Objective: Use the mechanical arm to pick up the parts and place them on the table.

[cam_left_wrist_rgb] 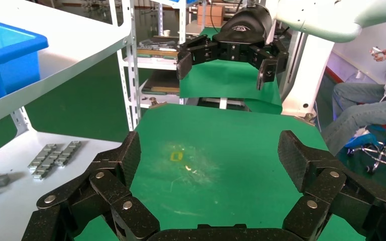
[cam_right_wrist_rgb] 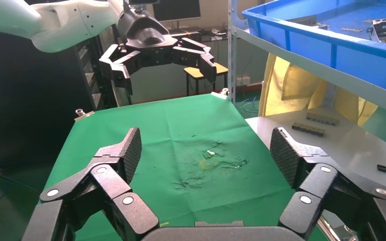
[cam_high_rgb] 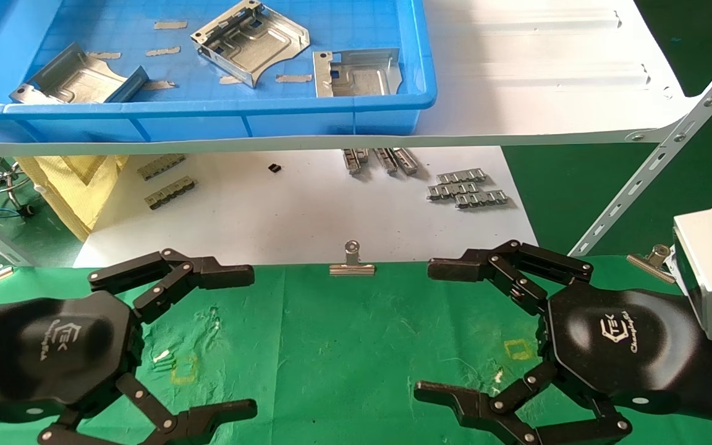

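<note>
Three silver sheet-metal parts lie in a blue tray [cam_high_rgb: 207, 111] on the white shelf: one at the left [cam_high_rgb: 78, 80], one in the middle [cam_high_rgb: 251, 40], one at the right [cam_high_rgb: 356, 73]. My left gripper [cam_high_rgb: 251, 340] is open and empty, high over the left of the green table [cam_high_rgb: 343, 346]. My right gripper [cam_high_rgb: 424, 329] is open and empty over the table's right. They face each other. The left wrist view shows its own gripper [cam_left_wrist_rgb: 208, 160] with bare cloth between the fingers. The right wrist view shows the same for its gripper [cam_right_wrist_rgb: 206, 150].
The white shelf [cam_high_rgb: 547, 74] overhangs a white sheet carrying ridged grey strips [cam_high_rgb: 467, 188]. Binder clips [cam_high_rgb: 351, 262] hold the cloth's far edge. A slanted shelf brace [cam_high_rgb: 659, 161] stands at the right. Yellow cloth [cam_high_rgb: 78, 185] lies at the left. Yellow squares [cam_high_rgb: 184, 369] mark the table.
</note>
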